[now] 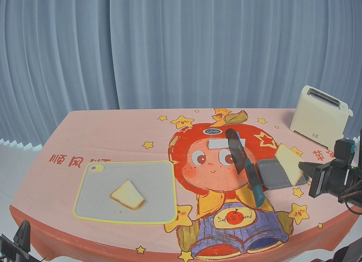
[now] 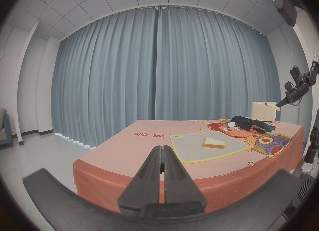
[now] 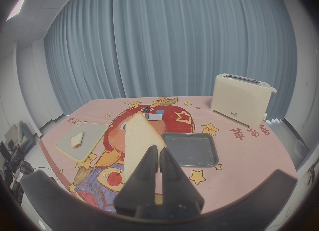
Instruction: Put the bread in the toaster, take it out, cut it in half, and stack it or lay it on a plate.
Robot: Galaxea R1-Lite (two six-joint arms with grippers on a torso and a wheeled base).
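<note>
A half slice of bread [image 1: 127,195] [image 2: 214,142] [image 3: 77,139] lies on the grey, yellow-rimmed cutting board [image 1: 151,178] at the table's left. My right gripper [image 1: 304,168] [image 3: 159,155] is shut on the other half slice [image 1: 289,162] [image 3: 139,140], holding it on edge above the right end of the dark grey tray [image 1: 272,174] [image 3: 191,149]. The cream toaster [image 1: 320,117] [image 3: 241,100] stands at the back right, its slots bare. A knife [image 1: 246,166] with a dark blade and teal handle lies left of the tray. My left gripper [image 2: 162,161] is shut on nothing, off the table's front left corner.
A small white and blue block [image 1: 226,142] [image 3: 154,117] lies under the knife's tip at the table's middle. The pink printed cloth [image 1: 113,134] covers the table, and a blue curtain hangs behind it. Bare cloth lies between the board and the knife.
</note>
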